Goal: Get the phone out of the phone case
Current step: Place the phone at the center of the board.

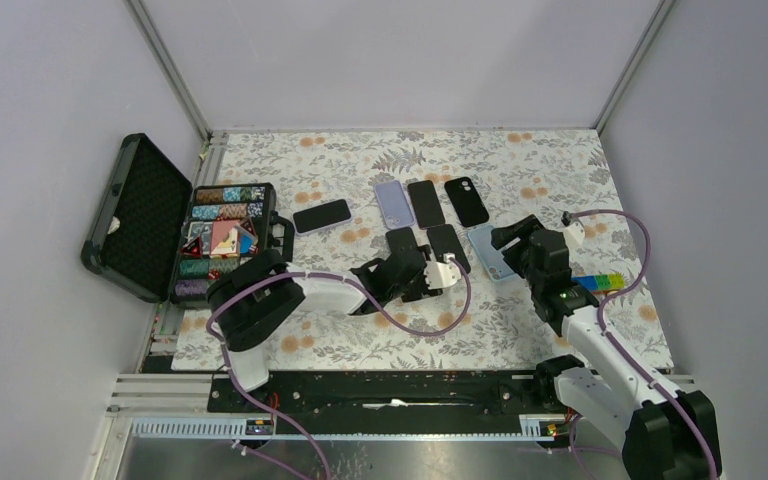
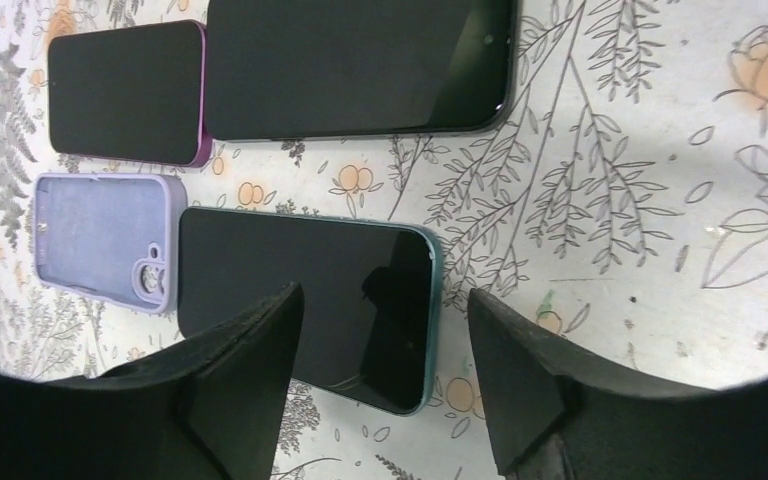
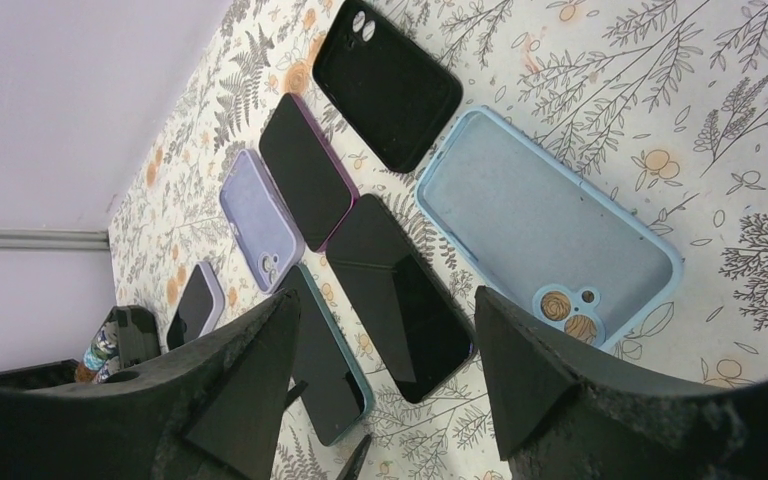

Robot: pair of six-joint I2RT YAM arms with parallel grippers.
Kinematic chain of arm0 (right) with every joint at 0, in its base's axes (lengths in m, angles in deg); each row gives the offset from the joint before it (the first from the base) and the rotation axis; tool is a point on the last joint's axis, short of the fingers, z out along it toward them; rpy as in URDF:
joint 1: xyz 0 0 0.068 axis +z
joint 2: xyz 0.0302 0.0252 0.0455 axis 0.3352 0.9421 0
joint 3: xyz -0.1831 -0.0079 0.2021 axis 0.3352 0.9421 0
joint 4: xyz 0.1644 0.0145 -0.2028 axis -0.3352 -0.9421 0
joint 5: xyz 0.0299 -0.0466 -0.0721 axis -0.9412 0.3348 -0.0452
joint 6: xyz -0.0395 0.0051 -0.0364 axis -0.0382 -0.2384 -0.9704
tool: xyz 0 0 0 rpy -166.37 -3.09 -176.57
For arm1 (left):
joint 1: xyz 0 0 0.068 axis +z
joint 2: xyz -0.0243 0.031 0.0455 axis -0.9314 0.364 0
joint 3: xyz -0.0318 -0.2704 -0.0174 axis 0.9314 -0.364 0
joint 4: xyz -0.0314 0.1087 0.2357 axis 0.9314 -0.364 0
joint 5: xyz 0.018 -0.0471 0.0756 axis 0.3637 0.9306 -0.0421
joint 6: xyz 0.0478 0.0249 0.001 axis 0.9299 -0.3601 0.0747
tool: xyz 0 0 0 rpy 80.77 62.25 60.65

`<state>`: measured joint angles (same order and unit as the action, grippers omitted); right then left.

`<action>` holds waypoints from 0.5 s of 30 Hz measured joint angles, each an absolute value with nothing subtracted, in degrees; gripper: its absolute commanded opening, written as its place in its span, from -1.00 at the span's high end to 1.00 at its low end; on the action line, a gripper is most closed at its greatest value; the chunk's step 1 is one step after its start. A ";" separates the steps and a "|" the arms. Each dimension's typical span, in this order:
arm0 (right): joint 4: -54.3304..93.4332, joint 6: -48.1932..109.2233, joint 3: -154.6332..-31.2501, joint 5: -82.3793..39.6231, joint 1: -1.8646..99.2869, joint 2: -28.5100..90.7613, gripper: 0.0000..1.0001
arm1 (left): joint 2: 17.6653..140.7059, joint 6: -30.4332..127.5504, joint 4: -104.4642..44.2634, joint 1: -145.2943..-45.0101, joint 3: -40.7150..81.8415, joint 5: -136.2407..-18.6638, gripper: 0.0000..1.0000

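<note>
Left gripper (image 2: 382, 295) hovering over the teal-rimmed phone (image 2: 305, 300) — nothing gripped

Its black fingers (image 2: 250, 370) are standing well apart in the left wrist view, straddling the phone's near end. Nothing is sitting between them, and I cannot tell whether they are touching it. The phone is lying screen-up on the flowered table (image 2: 640, 200), just beside an empty lilac case (image 2: 100, 235). Right gripper (image 3: 388, 293) is also gaping wide and holding nothing, hanging above a bare black phone (image 3: 400, 300) and an empty light-blue case (image 3: 550, 225).

To do this step well, I'd judge one arm should be pinning the rim down while the other is working a corner loose — the glass looks slick and is lying flat, so a plain squeeze across the sides risks slipping.

Hard to make out: whether the teal rim is a case or the phone's own frame. One near corner is hiding behind a finger, and the back is facing down.
</note>
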<state>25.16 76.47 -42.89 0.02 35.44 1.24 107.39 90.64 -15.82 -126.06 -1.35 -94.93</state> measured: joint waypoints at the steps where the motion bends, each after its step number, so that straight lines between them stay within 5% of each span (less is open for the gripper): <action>1: 25.14 76.43 -42.89 -0.22 35.42 1.40 -0.43 | 107.17 90.33 -15.98 -126.08 -1.35 -94.64 -0.51; 2: 25.16 76.41 -42.89 -0.50 35.35 1.55 -0.43 | 106.91 90.16 -16.28 -126.08 -1.37 -94.34 -0.89; 3: 25.14 76.39 -42.89 -0.96 35.31 1.73 -0.43 | 106.43 89.90 -16.81 -126.08 -1.37 -93.90 -0.96; 15: 25.14 76.41 -42.89 -2.73 35.16 3.12 -0.44 | 93.23 86.99 -26.99 -117.86 -0.65 -85.75 -0.97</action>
<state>25.14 76.41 -42.89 -2.73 35.16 3.12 93.23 86.99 -26.99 -117.86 -0.65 -85.75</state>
